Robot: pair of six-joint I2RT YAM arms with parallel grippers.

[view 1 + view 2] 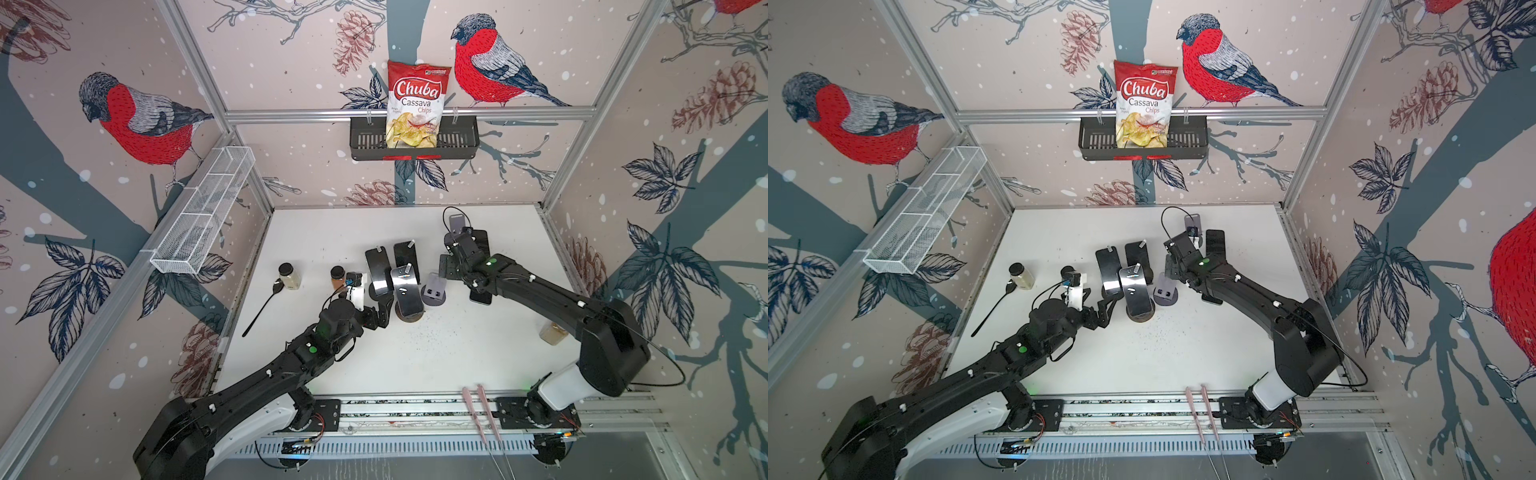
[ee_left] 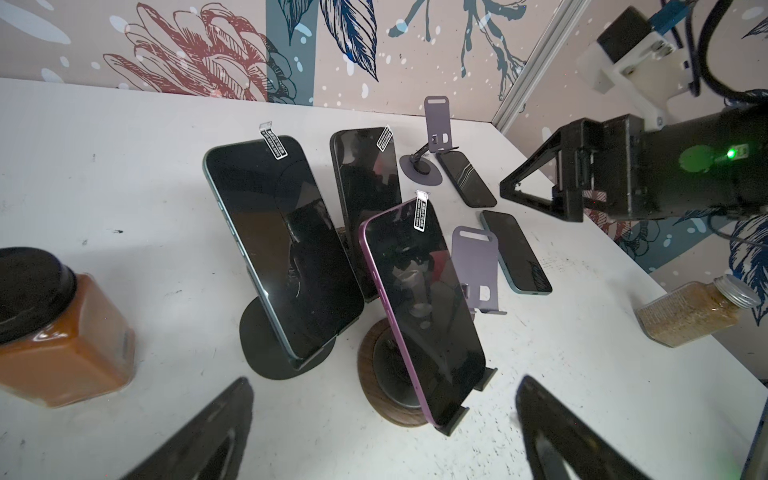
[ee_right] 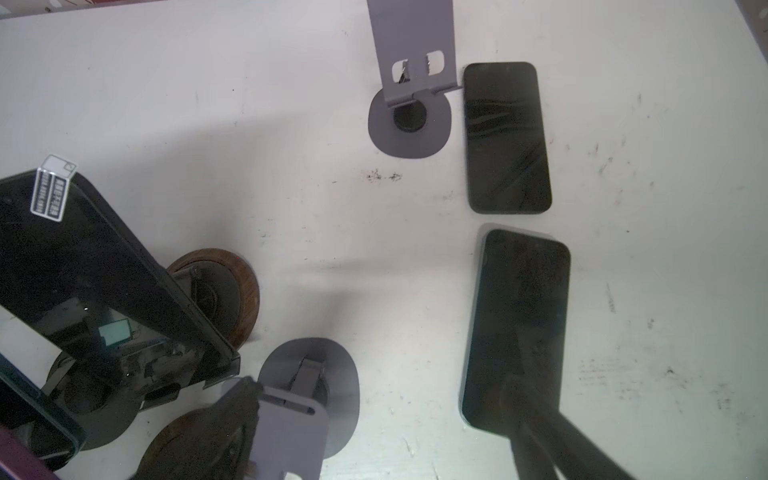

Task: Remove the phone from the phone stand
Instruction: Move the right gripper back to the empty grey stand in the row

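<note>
Three phones lean on stands at mid-table: a purple phone [image 2: 419, 307] on a wood-based phone stand [image 2: 374, 374], a teal phone [image 2: 282, 249] and a black phone [image 2: 365, 183] behind it. My left gripper [image 2: 382, 449] is open, just in front of the purple phone and touching nothing. My right gripper [image 3: 380, 388] is open over the table between an empty lavender stand [image 3: 332, 374] and a dark phone [image 3: 519, 328] lying flat. One of its fingers [image 3: 540, 432] hangs above that phone. Another phone [image 3: 505, 137] lies flat beside a second empty lavender stand [image 3: 409, 50].
Two spice jars [image 1: 289, 276] [image 1: 337, 276] and a black spoon [image 1: 266, 301] sit left of the stands. A jar [image 1: 552, 332] lies on its side under the right arm. A chips bag [image 1: 415, 104] stands in the wall basket [image 1: 457, 143]. Pink tweezers [image 1: 484, 415] rest on the front rail.
</note>
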